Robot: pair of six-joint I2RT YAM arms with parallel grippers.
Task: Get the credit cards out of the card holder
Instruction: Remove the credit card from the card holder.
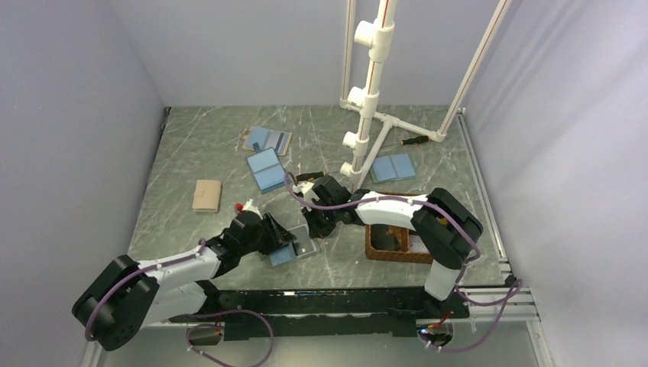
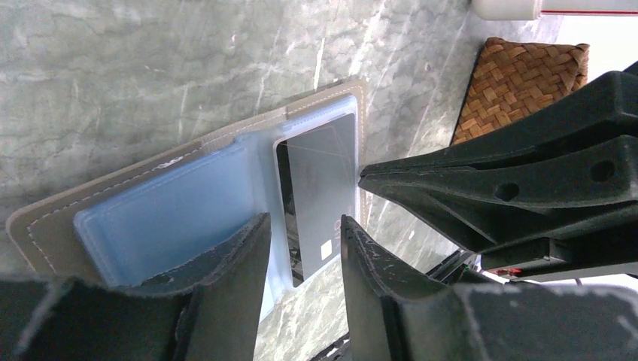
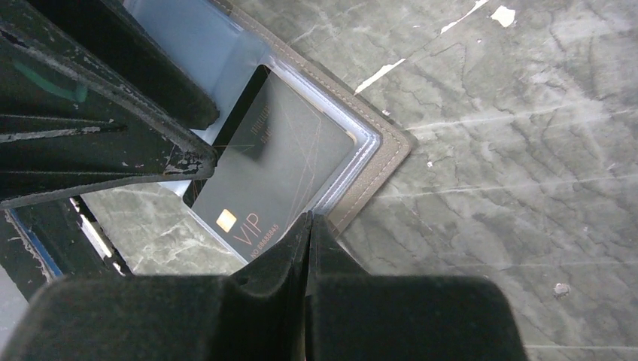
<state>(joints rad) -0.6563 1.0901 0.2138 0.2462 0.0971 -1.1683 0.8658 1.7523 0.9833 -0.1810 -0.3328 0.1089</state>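
Left gripper [image 2: 301, 229]: jaws apart, astride near end of credit card [image 2: 320, 188]; card lies lengthwise away from it, inside card holder [image 2: 165, 214] flat on table [image 2: 113, 75]; right gripper [image 3: 309, 226]: closed, tip at holder's edge.

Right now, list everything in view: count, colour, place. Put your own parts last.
open card holder: one, light blue inside with a tan edge, near middle, between the arms
credit card: one, dark with VIP lettering, in that holder's clear pocket
other open holders: three, blue, far half of the table
closed holder: one, tan, left of middle
wicker tray: one, brown, near right, partly under the right arm
small tools: two, dark, one far right by the pipe foot, one near the middle just beyond the right gripper
pipe frame: one, white, far middle
table: one, grey-green marbled
left fingers: two, black, apart, over the open holder
right fingers: two, black, shut, tips at the holder's edge beside the card
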